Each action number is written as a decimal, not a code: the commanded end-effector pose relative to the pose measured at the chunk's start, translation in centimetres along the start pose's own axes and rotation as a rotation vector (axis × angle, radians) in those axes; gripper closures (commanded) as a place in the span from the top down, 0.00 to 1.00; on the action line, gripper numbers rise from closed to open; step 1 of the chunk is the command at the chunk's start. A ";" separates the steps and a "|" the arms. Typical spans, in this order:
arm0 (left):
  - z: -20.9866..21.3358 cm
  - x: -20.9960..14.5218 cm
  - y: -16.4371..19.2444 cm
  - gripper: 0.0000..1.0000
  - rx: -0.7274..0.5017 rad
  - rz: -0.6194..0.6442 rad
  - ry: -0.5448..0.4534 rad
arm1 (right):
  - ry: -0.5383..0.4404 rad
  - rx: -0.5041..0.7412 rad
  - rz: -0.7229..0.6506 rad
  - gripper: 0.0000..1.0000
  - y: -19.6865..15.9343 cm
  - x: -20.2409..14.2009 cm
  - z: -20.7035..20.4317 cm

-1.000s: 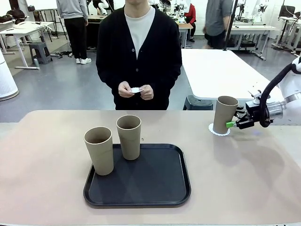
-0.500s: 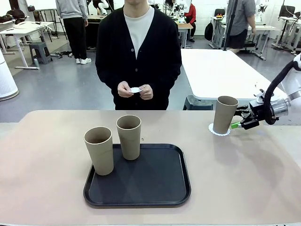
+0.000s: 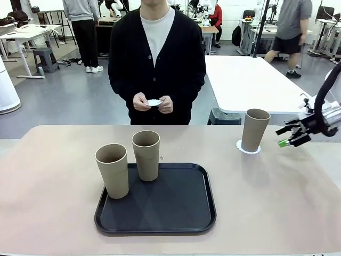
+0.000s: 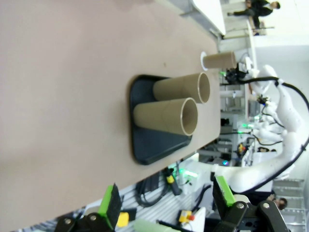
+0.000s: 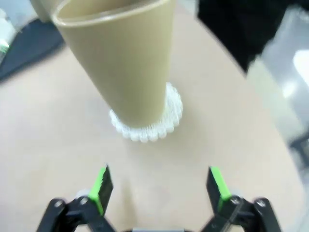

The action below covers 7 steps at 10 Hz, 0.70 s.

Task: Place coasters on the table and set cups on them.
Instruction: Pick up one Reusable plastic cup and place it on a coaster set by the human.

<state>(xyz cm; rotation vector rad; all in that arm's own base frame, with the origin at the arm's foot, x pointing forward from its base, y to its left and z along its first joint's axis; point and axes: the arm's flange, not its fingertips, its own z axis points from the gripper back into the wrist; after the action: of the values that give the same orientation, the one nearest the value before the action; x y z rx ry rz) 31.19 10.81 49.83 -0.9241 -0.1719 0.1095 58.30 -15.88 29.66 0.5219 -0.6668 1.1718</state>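
The left gripper [image 4: 166, 199] and right gripper [image 3: 282, 136] are found spread and empty; cups [image 3: 146, 156] on the tray [image 3: 181, 213] are judged light, crushable, best gripped gently mid-height.

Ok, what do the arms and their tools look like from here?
The right arm is white, with a black cable looped along it. The right tool is black and two-fingered, with bright green pads. The left tool matches: black fingers, green pads, round bolts at the joints.
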 end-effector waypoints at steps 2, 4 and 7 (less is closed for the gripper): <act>0.0 0.0 0.0 1.00 -0.009 0.001 -0.005 | 0.242 -0.155 -0.123 1.00 11.3 8.8 4.5; 0.0 0.0 0.0 1.00 -0.009 0.001 -0.005 | 0.330 -0.226 -0.233 1.00 15.4 13.0 5.5; 0.0 0.0 0.0 1.00 -0.009 0.001 -0.005 | 0.464 -0.385 -0.348 1.00 19.8 19.4 7.0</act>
<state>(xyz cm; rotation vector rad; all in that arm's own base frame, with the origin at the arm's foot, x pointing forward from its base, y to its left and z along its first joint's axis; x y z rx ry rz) 31.20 10.79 49.83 -0.9241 -0.1718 0.1091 43.15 -3.19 47.74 0.0598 -0.4275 0.8137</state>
